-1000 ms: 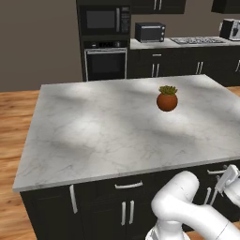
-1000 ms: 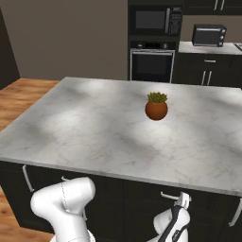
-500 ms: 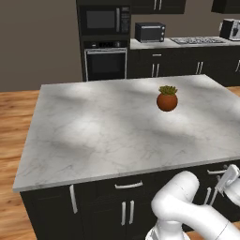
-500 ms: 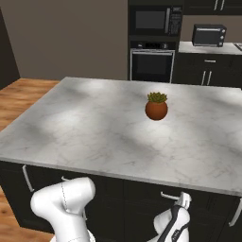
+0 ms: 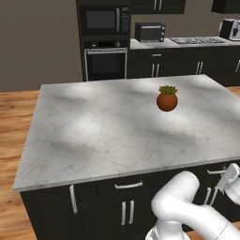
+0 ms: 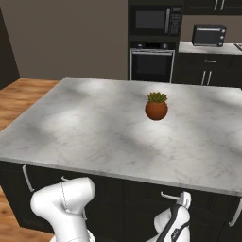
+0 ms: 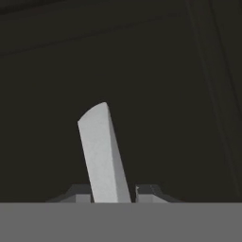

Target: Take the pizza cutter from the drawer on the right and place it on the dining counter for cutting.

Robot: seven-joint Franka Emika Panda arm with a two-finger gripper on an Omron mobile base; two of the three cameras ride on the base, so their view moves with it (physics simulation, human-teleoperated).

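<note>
Item, left: marble island, bearing the potted plant.

Item, right: drawer, closed as far as you can see, so the pizza cutter presumably lies hidden inside.

Item: gripper, fingers either side of the pale drawer handle, seemingly placed to pull; whether they clamp it you cannot tell.

The arm is glossy white, built of fat rounded segments like bent tubing, with a bulbous elbow (smooth, no screws or cables visible). A darker seam separates the segments at the joint. The hand is slimmer, white with a dark band. In the hand view, two small dark grey fingertips show.
</note>
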